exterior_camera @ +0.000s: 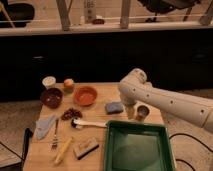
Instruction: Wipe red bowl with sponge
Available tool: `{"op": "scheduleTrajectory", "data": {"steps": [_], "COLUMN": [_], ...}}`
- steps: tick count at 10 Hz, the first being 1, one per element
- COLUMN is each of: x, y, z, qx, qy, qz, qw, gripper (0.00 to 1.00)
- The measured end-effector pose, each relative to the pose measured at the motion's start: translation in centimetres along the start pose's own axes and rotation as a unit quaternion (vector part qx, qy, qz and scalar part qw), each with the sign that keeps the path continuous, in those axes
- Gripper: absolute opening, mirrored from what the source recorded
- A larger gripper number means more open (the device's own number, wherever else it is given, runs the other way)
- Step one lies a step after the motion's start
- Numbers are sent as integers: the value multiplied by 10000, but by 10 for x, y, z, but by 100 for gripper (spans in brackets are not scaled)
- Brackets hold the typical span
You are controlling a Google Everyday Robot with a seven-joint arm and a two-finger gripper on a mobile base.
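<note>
Wood table (91, 163) sits mid-frame. Sponge (114, 107) lies flat at table centre-right, just right of and slightly below the red bowl (85, 95), not touching it. The arm comes in from the right edge with its elbow above the sponge. Gripper (130, 112) hangs pointing down just right of the sponge, between it and a small metal cup (143, 112). Can't tell whether it's open or closed, but it's not touching the sponge. Dark bowl (51, 97) is left of the red bowl, with a white cup (48, 81) and an orange fruit (68, 83) behind them at the table's back edge. Green tray (137, 149) fills the lower right. White-handled brush (88, 123) lies left of the tray's top corner. Lower left: grey cloth (44, 126), fork (54, 138), yellow stick-shaped item (62, 150), tan block w/ dark lower edge.
</note>
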Motion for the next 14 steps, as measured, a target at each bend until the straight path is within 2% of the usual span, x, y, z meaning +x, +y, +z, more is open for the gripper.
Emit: {"op": "scheduleTrajectory", "data": {"steps": [14], "x": [-7], "y": [-23], "z": [50], "qx": [-112], "qy": [-247], "qz": [-439], "qw": [9987], "gripper": [80]}}
